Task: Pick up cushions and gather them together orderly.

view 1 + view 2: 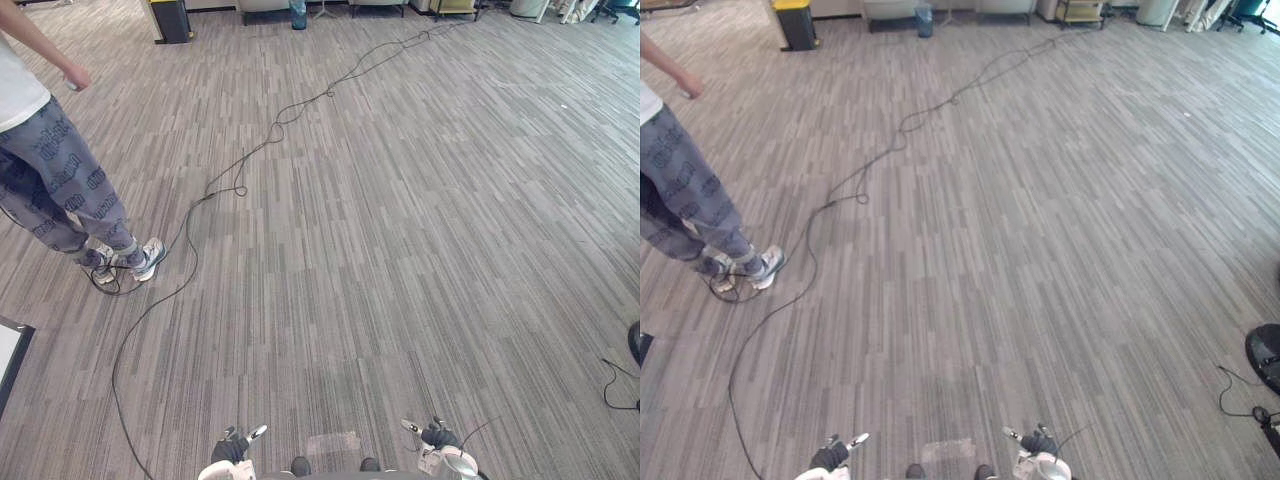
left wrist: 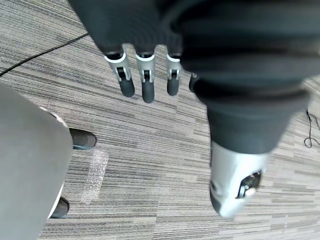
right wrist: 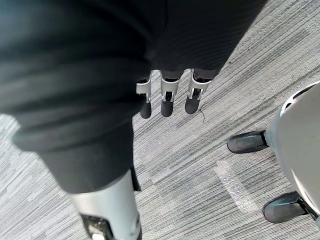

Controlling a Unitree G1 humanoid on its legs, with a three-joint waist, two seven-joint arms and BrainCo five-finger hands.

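My left hand (image 1: 235, 445) hangs low at the bottom edge of the eye views, over grey striped carpet (image 1: 380, 260). Its wrist view has the fingers (image 2: 145, 82) straight and pointing down at the floor, with nothing in them. My right hand (image 1: 438, 436) hangs the same way on the other side. Its fingers (image 3: 167, 100) are straight too and hold nothing. Both hands are open above bare carpet.
A person (image 1: 60, 170) in patterned trousers stands at the left. A yellow-topped bin (image 1: 170, 18) and furniture (image 1: 350, 6) line the far wall. A dark-framed white panel (image 1: 12, 352) lies at the left edge, and a black round base (image 1: 1268, 355) at the right.
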